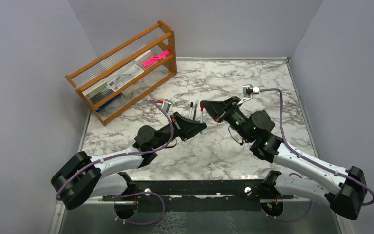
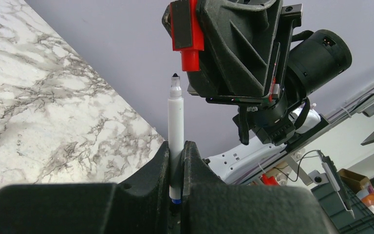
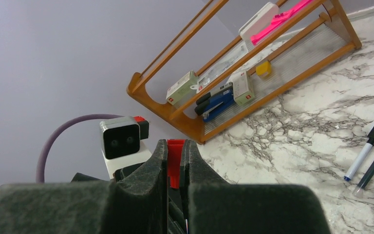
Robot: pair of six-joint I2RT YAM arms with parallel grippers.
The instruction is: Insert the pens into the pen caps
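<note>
Closest in the top view, the left gripper (image 1: 200, 127) and right gripper (image 1: 205, 107) nearly meet above the marble table (image 1: 253, 83), with two spare pens (image 1: 194, 110) lying beside them. From the left wrist, the fingers pinch an upright white pen (image 2: 176, 117), its tip close beside the red cap (image 2: 190, 57). From the right wrist, the jaws are pressed onto that cap.

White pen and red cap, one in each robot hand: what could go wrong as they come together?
The white black-tipped pen points just beside the red plastic cap, not into it, so its tip may hit the rim. The left hand grips the pen low down, so a push could tilt or slide it.
</note>
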